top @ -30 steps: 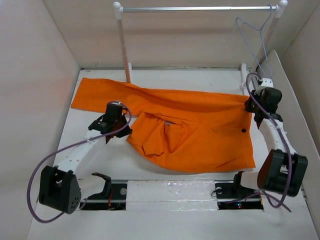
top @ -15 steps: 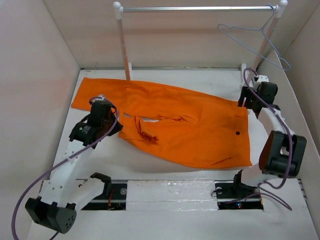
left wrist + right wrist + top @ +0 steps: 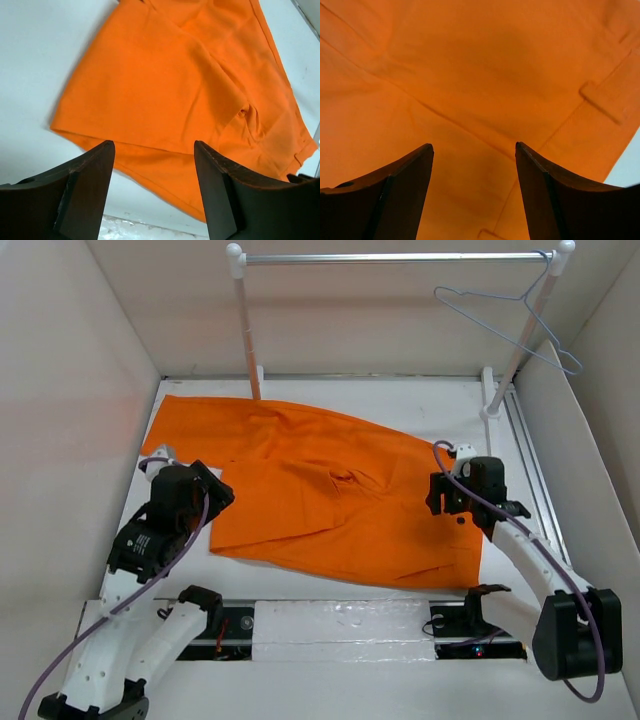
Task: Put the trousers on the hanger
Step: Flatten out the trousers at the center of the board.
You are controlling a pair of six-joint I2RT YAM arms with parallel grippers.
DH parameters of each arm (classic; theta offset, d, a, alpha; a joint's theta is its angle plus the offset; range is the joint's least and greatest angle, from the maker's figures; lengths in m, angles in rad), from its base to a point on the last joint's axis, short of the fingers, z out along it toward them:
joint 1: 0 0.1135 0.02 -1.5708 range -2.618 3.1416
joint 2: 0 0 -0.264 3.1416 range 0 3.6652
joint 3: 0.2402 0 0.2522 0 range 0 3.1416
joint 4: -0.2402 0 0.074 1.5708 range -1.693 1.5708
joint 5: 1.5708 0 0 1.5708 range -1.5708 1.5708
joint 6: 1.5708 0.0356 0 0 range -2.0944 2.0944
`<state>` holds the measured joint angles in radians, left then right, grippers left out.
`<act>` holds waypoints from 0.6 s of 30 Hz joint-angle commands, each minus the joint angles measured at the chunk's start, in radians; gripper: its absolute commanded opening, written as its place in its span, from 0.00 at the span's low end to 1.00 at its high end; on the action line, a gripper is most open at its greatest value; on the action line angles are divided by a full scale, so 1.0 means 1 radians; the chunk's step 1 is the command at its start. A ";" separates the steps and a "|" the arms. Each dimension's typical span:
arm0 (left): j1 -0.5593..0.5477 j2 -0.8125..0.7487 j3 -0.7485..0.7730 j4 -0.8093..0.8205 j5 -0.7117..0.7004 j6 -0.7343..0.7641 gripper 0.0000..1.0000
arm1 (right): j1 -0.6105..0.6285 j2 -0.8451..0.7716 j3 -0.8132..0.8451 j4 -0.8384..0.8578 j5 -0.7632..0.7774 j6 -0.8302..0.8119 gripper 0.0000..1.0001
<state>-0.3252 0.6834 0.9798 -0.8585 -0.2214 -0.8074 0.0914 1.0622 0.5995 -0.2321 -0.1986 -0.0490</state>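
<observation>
The orange trousers lie spread flat on the white table, folded over on themselves. Their near left corner shows in the left wrist view. My left gripper hovers at that left edge, open, with nothing between its fingers. My right gripper hangs open above the waist end; orange cloth fills its view below the empty fingers. The thin pale wire hanger hangs by its hook from the right end of the rail, apart from both grippers.
A metal rail on two white posts crosses the back of the table. Beige walls close in the left, right and back. A belt loop lies on the waistband. The arm bases sit at the near edge.
Both grippers have opened and let go of the trousers. The left one pulled back toward the near left; the right one moved from the far right corner over the waist. The cloth lies flatter.
</observation>
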 commanded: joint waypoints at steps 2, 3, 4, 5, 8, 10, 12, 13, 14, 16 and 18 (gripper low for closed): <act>0.002 0.063 0.083 0.108 0.040 0.137 0.61 | -0.022 -0.063 -0.035 -0.041 0.005 -0.037 0.69; 0.002 0.089 0.071 0.174 0.098 0.201 0.60 | -0.056 -0.067 -0.038 -0.042 -0.011 -0.041 0.65; -0.011 0.152 0.060 0.209 0.150 0.223 0.61 | -0.068 -0.070 -0.037 -0.044 -0.025 -0.049 0.59; -0.032 0.188 0.047 0.248 0.259 0.247 0.60 | -0.079 -0.074 -0.033 -0.049 -0.041 -0.063 0.35; -0.148 0.367 0.039 0.323 0.278 0.292 0.60 | -0.104 -0.077 -0.003 -0.072 -0.059 -0.092 0.00; -0.255 0.498 0.069 0.338 0.251 0.312 0.60 | -0.128 -0.077 0.025 -0.093 -0.073 -0.104 0.00; -0.329 0.574 0.100 0.367 0.192 0.327 0.60 | -0.137 -0.088 0.039 -0.104 -0.102 -0.112 0.00; -0.389 0.678 0.130 0.375 0.154 0.321 0.61 | -0.137 -0.100 0.043 -0.110 -0.123 -0.111 0.02; -0.415 0.679 0.131 0.375 0.154 0.321 0.61 | -0.137 -0.100 0.043 -0.110 -0.130 -0.111 0.08; -0.458 0.766 0.183 0.403 0.139 0.321 0.61 | -0.137 -0.120 0.040 -0.119 -0.153 -0.107 0.21; -0.488 0.821 0.226 0.433 0.096 0.313 0.60 | -0.137 -0.131 0.031 -0.121 -0.205 -0.111 0.38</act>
<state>-0.7815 1.4872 1.1091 -0.5030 -0.0628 -0.5156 -0.0402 0.9588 0.5957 -0.3439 -0.3145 -0.1425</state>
